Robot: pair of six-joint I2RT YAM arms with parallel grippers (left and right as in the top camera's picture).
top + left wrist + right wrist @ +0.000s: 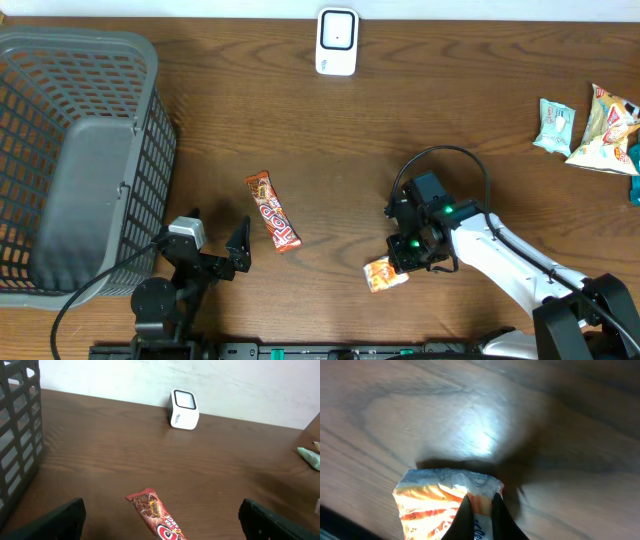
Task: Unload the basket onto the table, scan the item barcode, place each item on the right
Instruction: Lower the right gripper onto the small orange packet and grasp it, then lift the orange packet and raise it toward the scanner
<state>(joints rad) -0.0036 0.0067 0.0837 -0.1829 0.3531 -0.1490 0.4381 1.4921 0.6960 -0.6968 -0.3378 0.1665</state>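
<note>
**Orange packet pinched, scanner well apart**

My left pincer (215, 235) hangs wide apart beside the grey basket (80, 150), with the chocolate bar (273, 212) just ahead. The white scanner (337, 42) stands at the tabletop's (480, 100) far edge. My right pincer (480, 508) is clamped on the orange packet (384, 274), near the front edge.

The orange packet (381, 275) (print blurred) sits half hidden beneath the right pincer (480, 509).

- right arm (500, 248): white shell links joined by black joints.
- right hand (398, 262): black housing with two green indicator lights (410, 243); thin black cable loop (440, 151) at the wrist.
- left arm (158, 300): black throughout, with black trailing cable (90, 290).
- left hand (215, 240): black fingers (55, 522), grey camera block (186, 231).
</note>
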